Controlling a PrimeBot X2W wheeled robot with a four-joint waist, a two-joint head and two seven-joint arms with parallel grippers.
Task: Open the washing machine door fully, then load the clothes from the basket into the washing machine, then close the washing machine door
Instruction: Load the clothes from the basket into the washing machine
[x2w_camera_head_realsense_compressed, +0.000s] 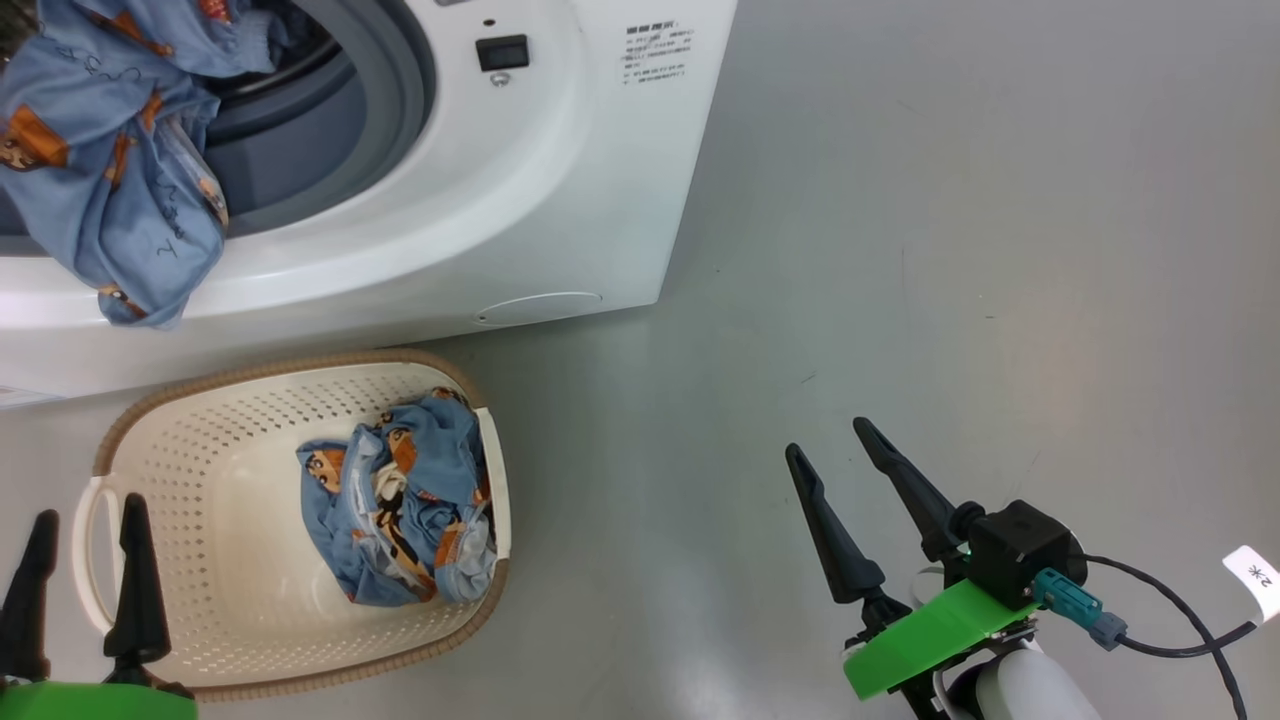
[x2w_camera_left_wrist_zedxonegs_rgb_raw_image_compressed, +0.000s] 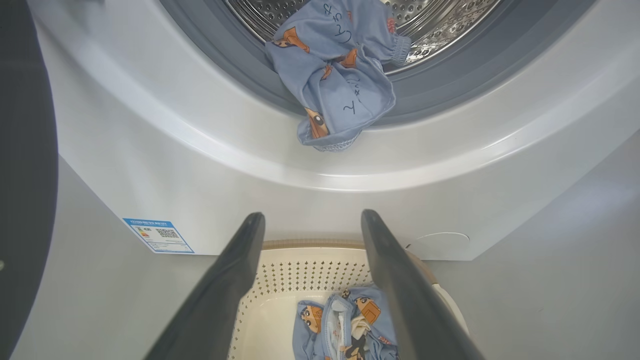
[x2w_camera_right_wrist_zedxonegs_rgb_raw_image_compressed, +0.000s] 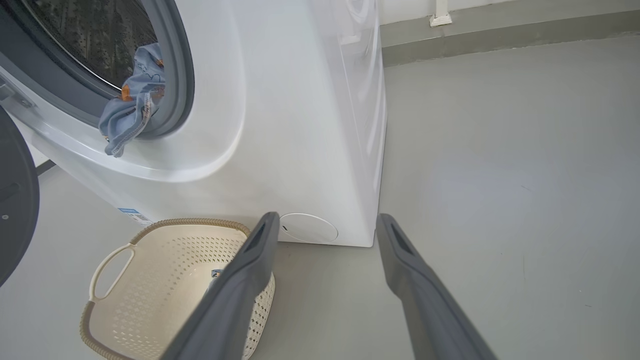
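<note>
The white washing machine (x2w_camera_head_realsense_compressed: 560, 200) stands with its glossy black door (x2w_camera_left_wrist_zedxonegs_rgb_raw_image_compressed: 25, 175) swung wide to the left. One light blue garment of the clothes (x2w_camera_head_realsense_compressed: 110, 170) hangs half out of the steel drum, draped over the grey gasket and front lip (x2w_camera_left_wrist_zedxonegs_rgb_raw_image_compressed: 340, 85). A second blue bundle (x2w_camera_head_realsense_compressed: 400, 505) lies at the right end of the cream basket (x2w_camera_head_realsense_compressed: 200, 480) on the floor before the machine. My left gripper (x2w_camera_head_realsense_compressed: 89, 508) hovers open and empty over the basket's left handle, fingers pointing at the machine (x2w_camera_left_wrist_zedxonegs_rgb_raw_image_compressed: 313, 215). My right gripper (x2w_camera_head_realsense_compressed: 828, 437) is open and empty above bare floor, right of the basket.
Grey floor (x2w_camera_head_realsense_compressed: 950, 250) stretches to the right of the machine as far as a wall base (x2w_camera_right_wrist_zedxonegs_rgb_raw_image_compressed: 500, 30). A blue label sticker (x2w_camera_left_wrist_zedxonegs_rgb_raw_image_compressed: 158, 235) and a round white flap (x2w_camera_right_wrist_zedxonegs_rgb_raw_image_compressed: 308, 228) sit low on the machine's front. A black cable (x2w_camera_head_realsense_compressed: 1180, 620) trails from the right wrist.
</note>
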